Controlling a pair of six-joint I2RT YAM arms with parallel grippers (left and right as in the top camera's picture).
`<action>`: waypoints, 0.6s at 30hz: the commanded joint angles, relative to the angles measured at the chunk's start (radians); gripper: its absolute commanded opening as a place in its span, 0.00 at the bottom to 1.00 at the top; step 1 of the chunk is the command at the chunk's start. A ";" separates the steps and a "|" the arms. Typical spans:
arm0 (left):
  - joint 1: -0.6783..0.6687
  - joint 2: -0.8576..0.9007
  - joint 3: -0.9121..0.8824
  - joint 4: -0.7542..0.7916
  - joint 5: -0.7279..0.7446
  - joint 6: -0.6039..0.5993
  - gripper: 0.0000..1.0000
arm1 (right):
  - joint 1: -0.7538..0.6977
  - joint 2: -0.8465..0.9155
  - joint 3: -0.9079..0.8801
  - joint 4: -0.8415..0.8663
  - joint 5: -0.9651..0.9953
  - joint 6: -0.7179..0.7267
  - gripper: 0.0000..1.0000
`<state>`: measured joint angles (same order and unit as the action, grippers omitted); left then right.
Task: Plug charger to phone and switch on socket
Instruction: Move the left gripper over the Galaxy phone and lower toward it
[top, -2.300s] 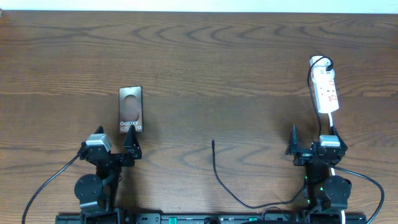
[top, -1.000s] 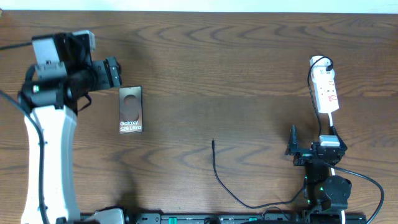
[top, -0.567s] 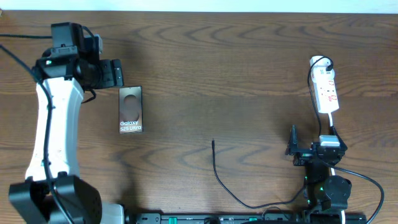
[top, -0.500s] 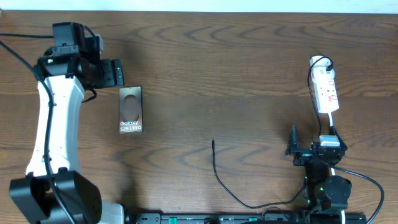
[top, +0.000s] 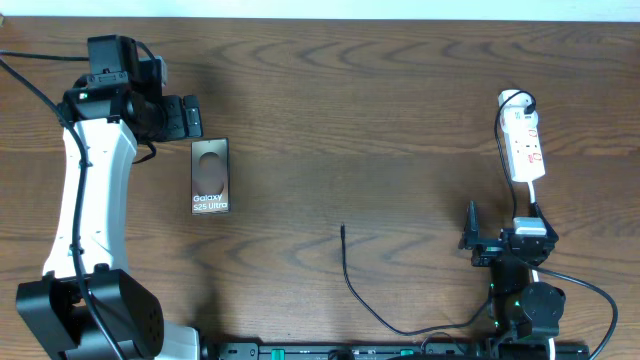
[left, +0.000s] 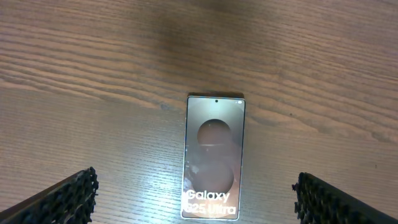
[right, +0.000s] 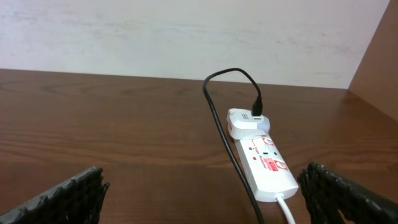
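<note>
Surface: dark brown wood (top: 380, 120), pale wall past the far edge.
Phone: (top: 210, 176) flat, toward the left edge, Galaxy lettering up, nothing touching it.
Charger: (top: 360, 295) thin black cable, loose tip near the middle, curving to the near edge, well apart from the phone.
Socket: (top: 524, 148) white strip by the right edge, white adapter plugged in at its far end.
Left gripper: (top: 192, 118) spread wide, empty, above the surface by the phone's far end.
Right gripper: (top: 503, 228) spread wide, empty, near the socket's near end.
</note>
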<state>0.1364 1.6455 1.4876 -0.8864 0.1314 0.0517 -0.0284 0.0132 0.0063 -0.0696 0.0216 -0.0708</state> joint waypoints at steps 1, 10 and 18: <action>-0.003 0.002 0.020 -0.002 0.008 -0.011 0.99 | 0.006 0.000 -0.001 -0.003 -0.003 -0.013 0.99; -0.059 0.005 0.004 -0.013 0.008 0.008 0.99 | 0.006 0.000 -0.001 -0.003 -0.003 -0.013 0.99; -0.071 0.071 0.004 -0.012 -0.013 0.008 0.99 | 0.006 0.000 -0.001 -0.003 -0.003 -0.013 0.99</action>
<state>0.0635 1.6695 1.4876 -0.8909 0.1303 0.0525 -0.0284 0.0132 0.0063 -0.0696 0.0216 -0.0708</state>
